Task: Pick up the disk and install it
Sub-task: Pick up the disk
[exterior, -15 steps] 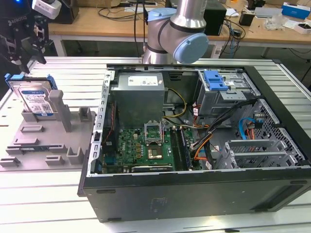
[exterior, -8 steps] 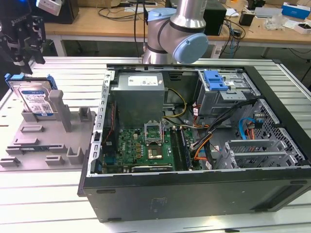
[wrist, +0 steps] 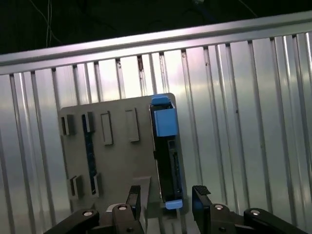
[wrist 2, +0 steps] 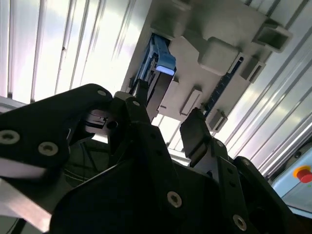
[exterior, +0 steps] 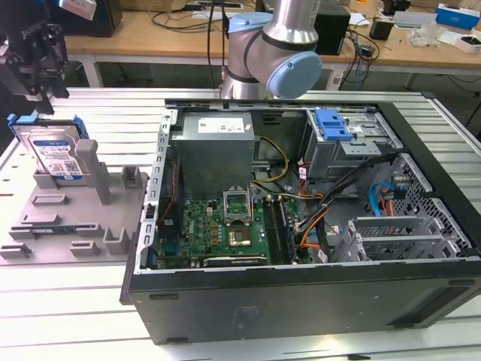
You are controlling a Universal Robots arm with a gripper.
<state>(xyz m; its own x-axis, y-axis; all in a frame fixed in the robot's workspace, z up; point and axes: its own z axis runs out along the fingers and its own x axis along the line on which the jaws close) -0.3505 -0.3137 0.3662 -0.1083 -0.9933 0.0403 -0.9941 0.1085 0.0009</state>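
While the gripper (wrist: 167, 195) hangs spread above the disk (wrist: 165, 146), upright in its grey holder (wrist: 112, 161) directly beneath, a slightly off-line descent might jam the jaws onto its edge and tip it.

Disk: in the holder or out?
In. The disk stands on edge in the grey holder; the open gripper hovers above it, not gripping.
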